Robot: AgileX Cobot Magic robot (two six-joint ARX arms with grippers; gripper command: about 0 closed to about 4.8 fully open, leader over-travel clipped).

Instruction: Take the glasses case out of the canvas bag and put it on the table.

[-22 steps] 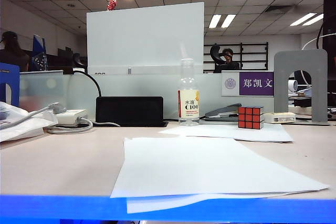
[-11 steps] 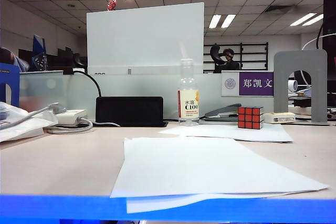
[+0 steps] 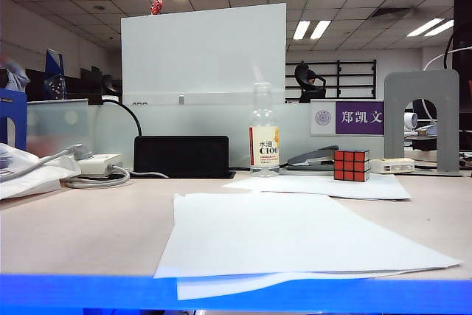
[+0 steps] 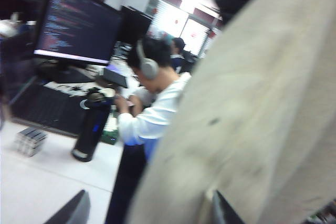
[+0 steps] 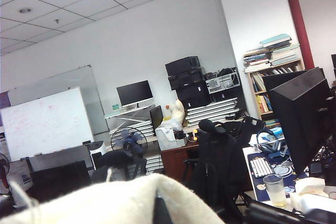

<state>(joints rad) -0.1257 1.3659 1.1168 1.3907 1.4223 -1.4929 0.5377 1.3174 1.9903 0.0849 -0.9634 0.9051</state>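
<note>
- The left gripper [image 4: 149,207] shows only in its own wrist view. Its two dark fingers [image 4: 71,212] are spread wide apart.
- The canvas bag [image 4: 252,103] hangs as a broad sheet of cloth close before that camera. It crosses part of the gap between the fingers and lies right against one of them. I cannot tell whether it touches the other.
- The cloth is a cream-beige weave, matte and limp, with a few dark specks and soft folds.
- The right gripper [image 5: 160,212] also shows only in its own wrist view. Its fingers are pressed together, pinching a bunched hump of the same cream cloth. The cloth rounds over them, with a loose thread or two standing up.
- The glasses case shows in none of the views. It may be behind the cloth, but I cannot tell where it lies relative to either set of fingers.
- In the exterior view the tabletop [image 3: 88,234] is a smooth, pale beige-pink surface. A bright blue front edge runs along the bottom of the frame.
- Flat white paper sheets [image 3: 295,237] lie overlapped in the lower centre, and another lies behind them.
- A clear plastic bottle [image 3: 264,134] with a yellow-and-white label stands upright at centre.
- A red-and-orange puzzle cube [image 3: 352,165] sits to the right of the bottle, on the far sheet.
- A low black rectangular box [image 3: 181,156] sits to the left of the bottle.
</note>
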